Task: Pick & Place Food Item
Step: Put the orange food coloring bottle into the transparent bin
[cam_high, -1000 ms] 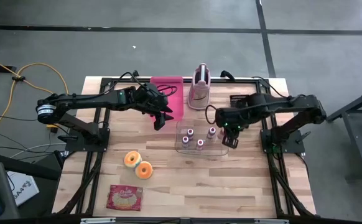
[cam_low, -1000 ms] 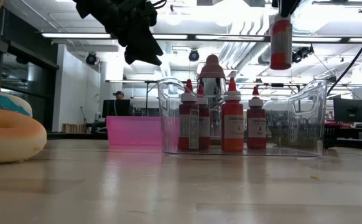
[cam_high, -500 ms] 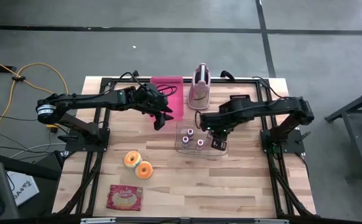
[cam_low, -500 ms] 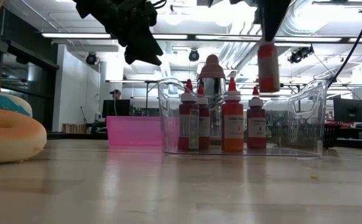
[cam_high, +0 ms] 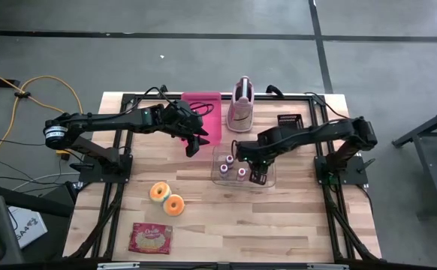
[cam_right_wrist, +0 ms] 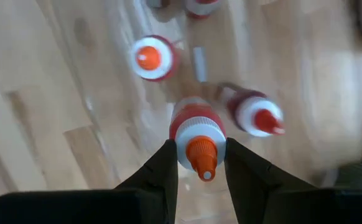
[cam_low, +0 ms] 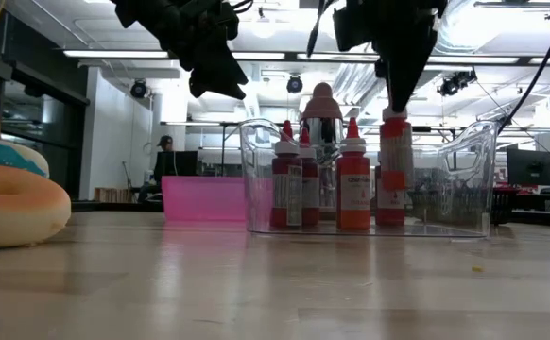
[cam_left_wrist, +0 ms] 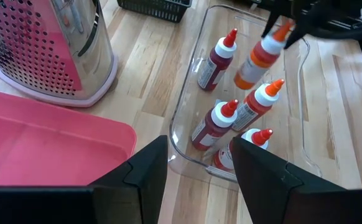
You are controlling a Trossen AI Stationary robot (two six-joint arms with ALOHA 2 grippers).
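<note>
The bottle (cam_right_wrist: 198, 135) hangs by its neck in the right gripper (cam_right_wrist: 196, 163), jaws pinched on it, inside the clear bin (cam_high: 269, 178), its base down near the bin floor. Four more bottles (cam_left_wrist: 218, 121) stand in the bin beside it. The left gripper (cam_high: 196, 142) hovers above the counter (cam_high: 278, 217) just left of the bin, jaws parted and holding nothing, by the pink tray (cam_high: 202, 112). Two donuts (cam_high: 167, 197) lie nearer the front, side by side, with a packet (cam_high: 151, 238) beyond them.
</note>
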